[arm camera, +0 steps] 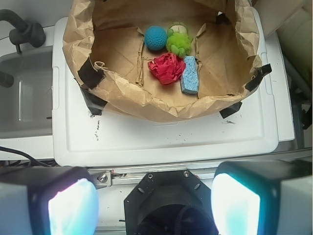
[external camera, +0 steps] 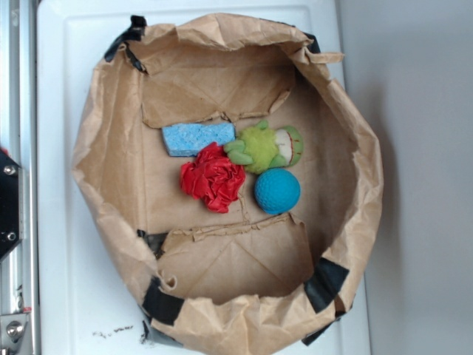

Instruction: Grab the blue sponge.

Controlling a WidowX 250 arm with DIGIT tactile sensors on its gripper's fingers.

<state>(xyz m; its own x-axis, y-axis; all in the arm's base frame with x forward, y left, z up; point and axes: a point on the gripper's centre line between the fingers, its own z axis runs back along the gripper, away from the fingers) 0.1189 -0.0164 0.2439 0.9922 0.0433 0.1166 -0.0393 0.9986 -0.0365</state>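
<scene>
Blue sponge (external camera: 197, 138): flat in the paper bag (external camera: 111, 148), touching the red cloth wad (external camera: 213, 177) and green plush (external camera: 262, 146). Claw (arm camera: 155, 205): released, well outside. Risk: pinching cloth alongside, or snagging the bag's crumpled wall.

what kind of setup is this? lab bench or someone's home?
Likely a lab test rig, not a home. A taped-up brown paper bin sits on a white plastic lid, holding staged props: the blue sponge, a teal ball, a red cloth wad. The gripper is open, above the lid's near edge.
</scene>
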